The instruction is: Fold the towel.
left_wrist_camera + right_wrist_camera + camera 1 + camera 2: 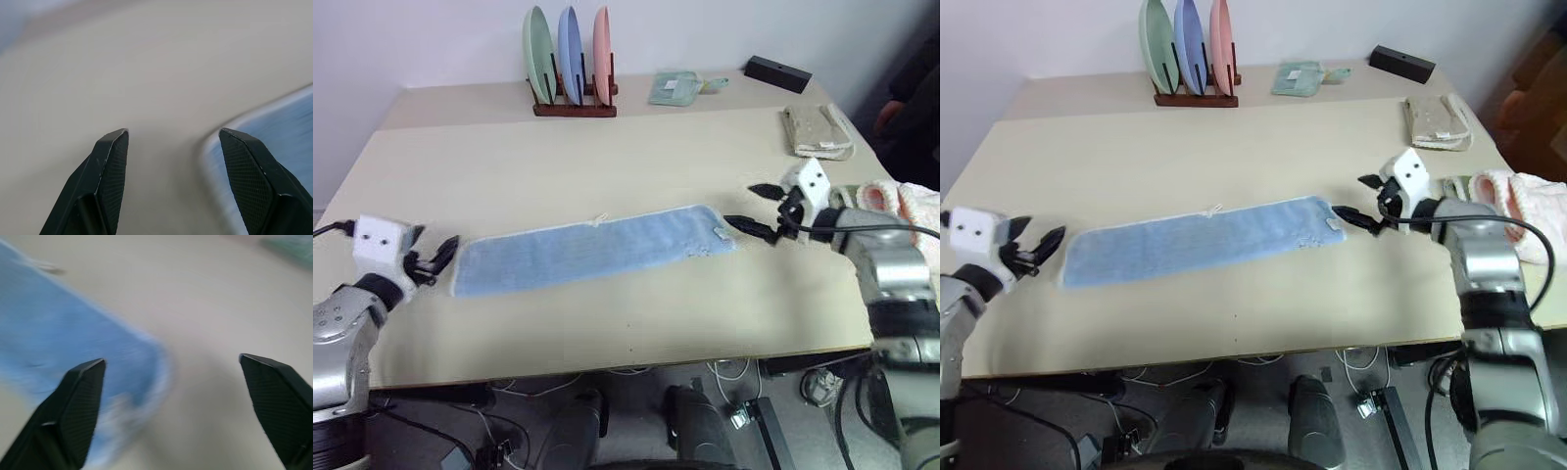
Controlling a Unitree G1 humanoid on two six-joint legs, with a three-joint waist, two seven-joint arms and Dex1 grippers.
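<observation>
Towel (592, 250), long terry strip (whitish-trimmed), lies flat on your smooth table (607, 162); left pincer (435, 259) and right pincer (759, 208) gape empty.

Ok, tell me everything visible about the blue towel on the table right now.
The towel is light sky-blue terry cloth with whitish edging and a small tag near its right end. It lies flat on the table as one long narrow strip, its right end farther back. Both claws are open and off it: the left claw beside its left end, the right claw beside its right end.
</observation>
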